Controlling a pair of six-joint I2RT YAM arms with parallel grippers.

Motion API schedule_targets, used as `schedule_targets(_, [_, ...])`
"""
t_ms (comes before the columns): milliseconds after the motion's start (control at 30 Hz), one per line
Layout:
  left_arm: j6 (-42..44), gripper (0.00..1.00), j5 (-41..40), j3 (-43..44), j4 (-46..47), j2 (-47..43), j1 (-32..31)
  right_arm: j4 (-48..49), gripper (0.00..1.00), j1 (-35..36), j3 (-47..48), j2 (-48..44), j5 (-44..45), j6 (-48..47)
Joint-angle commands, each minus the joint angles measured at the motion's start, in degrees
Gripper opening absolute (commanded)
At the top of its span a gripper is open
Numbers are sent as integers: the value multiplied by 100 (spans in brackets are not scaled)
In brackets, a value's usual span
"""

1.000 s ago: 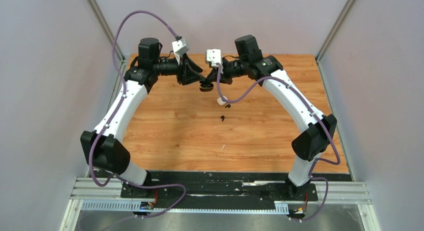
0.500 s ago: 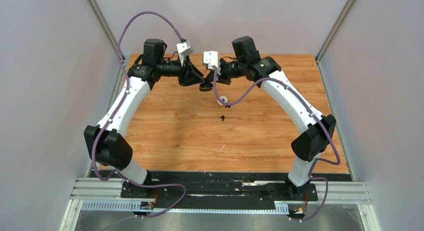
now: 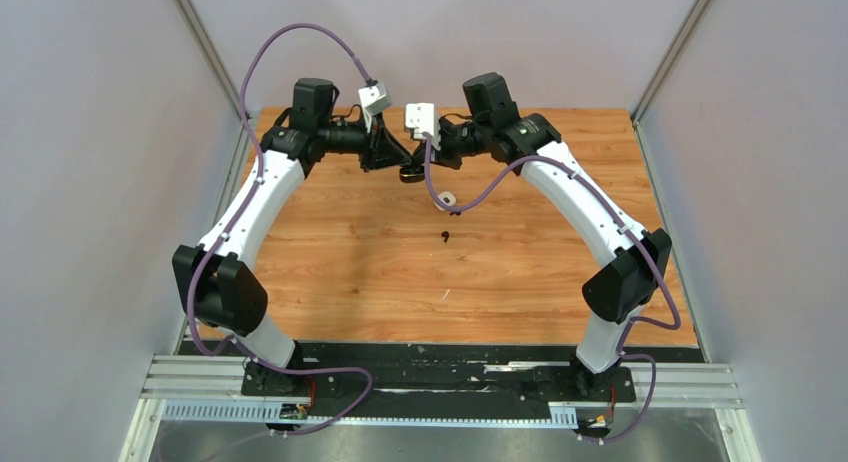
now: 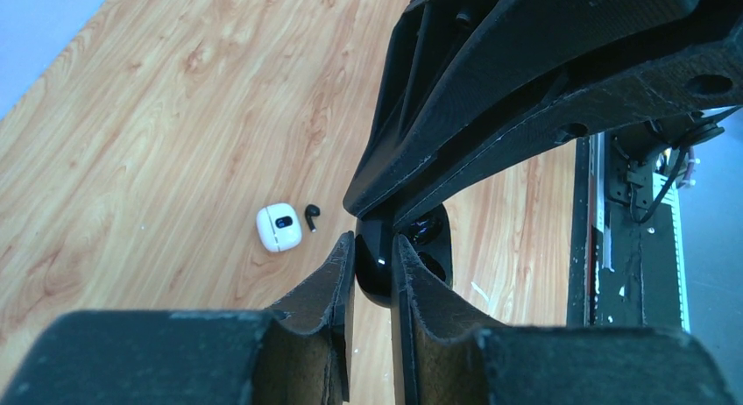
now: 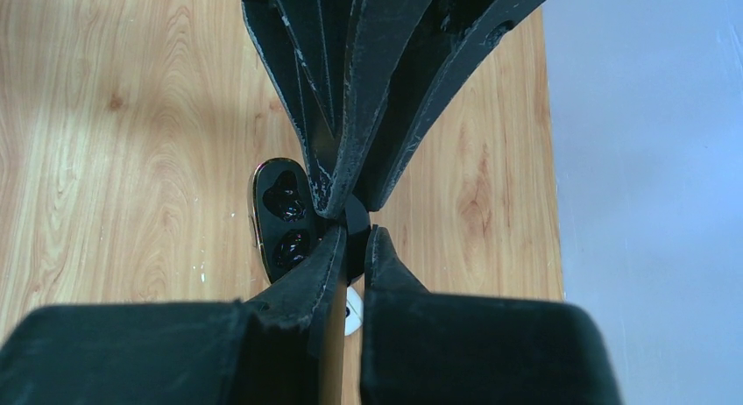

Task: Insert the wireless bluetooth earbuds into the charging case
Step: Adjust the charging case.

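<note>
- Black charging case (image 5: 282, 214) is located at the 12 o'clock end of the table (image 3: 330, 252), lid open; the wells' contents cannot be told.
- Left gripper (image 4: 372, 249) is pinched on it from 9 o'clock, and right gripper (image 5: 354, 238) from 3 o'clock.
- White case (image 3: 447, 198) is seen at its 5 o'clock, with a black earbud (image 3: 456, 211) just beside.
- Second black earbud (image 3: 444, 235) is noted at 6 o'clock of the white case, apart.

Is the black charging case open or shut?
Open: the right wrist view shows the black charging case with its two inner wells exposed.
</note>
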Motion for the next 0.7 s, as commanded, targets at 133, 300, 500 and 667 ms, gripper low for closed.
schedule_targets(133, [58,26,88,212,-74,92,-23,280,0,72,220,-222,-60,-147])
schedule_targets(300, [87,13,151,220,-153,133,-23,319,0,98,212,-213,-41,-139])
schedule_targets(500, [51,0,282,144,-76,95,-22,395,0,98,195,-184,5,-35])
schedule_targets(667, [-93,0,149,-168,427,-124,-23,528,39,-241,211,-189,213,564])
